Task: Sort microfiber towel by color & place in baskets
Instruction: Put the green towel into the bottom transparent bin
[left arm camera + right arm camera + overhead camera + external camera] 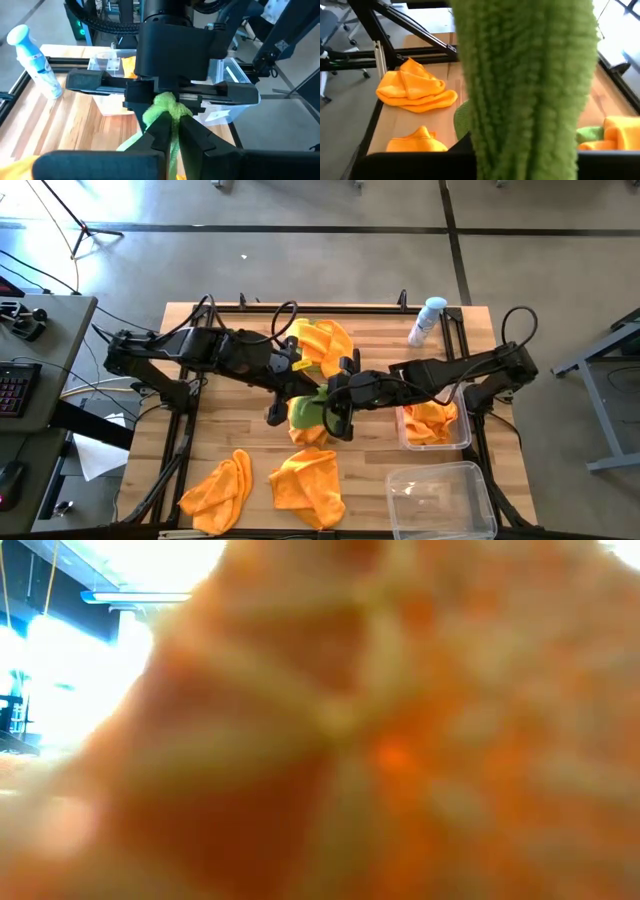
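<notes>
Both grippers meet at the centre of the high view, over the lime green microfiber towel (305,412). In the left wrist view the left gripper (172,131) has its two dark fingers together on a bunched fold of the green cloth, while the right gripper (167,95) faces it just beyond, its fingers pinching the same bunch — apparently a handover, so the right arm can carry the cloth toward the tubs on its side. The right wrist view shows the green pile hanging directly before the lens.

The clear plastic rectangular basket (462,438) at right of centre holds one bright orange towel (430,420). A second, matching basket (440,498) sits at lower right — probably for green. Two more orange towels (308,485) lie at lower centre, others at upper centre. The white-and-blue spray bottle (428,320) stands at upper right.
</notes>
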### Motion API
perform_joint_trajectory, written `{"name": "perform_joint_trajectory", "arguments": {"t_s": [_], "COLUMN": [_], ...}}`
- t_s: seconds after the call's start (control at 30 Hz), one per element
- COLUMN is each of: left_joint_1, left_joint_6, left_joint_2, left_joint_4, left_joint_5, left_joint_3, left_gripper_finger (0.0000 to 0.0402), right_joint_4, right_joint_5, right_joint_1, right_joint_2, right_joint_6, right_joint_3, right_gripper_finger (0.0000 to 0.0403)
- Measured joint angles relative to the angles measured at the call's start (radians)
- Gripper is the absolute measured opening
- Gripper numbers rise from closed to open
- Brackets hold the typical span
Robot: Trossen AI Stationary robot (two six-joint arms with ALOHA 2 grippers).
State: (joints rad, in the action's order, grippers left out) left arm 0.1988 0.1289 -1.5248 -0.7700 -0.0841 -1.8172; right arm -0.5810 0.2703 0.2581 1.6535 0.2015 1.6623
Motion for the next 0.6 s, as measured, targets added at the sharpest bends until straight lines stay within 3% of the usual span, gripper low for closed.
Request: {"name": "perform_joint_trajectory", "arguments": {"t_s": [0.37,0.6], "left_joint_1": [0.006,0.006], "left_joint_6": [0.026,0.041], "left_joint_2": [-0.001,0.000], "left_joint_4": [-0.014,-0.100], "left_joint_5": [-0.012,-0.013], "left_joint_3": [0.000,0.000], "left_gripper_finger": [0.0135,0.0146], "right_joint_4": [-0.118,-0.278], "right_joint_5": [0.009,0.007], "right_joint_1": [0.080,0.219], "right_joint_2": [-0.098,-0.222], "right_joint_6": [0.134,0.315], "right_joint_3": [0.000,0.000], "right_gripper_finger": [0.0010,0.0004]}}
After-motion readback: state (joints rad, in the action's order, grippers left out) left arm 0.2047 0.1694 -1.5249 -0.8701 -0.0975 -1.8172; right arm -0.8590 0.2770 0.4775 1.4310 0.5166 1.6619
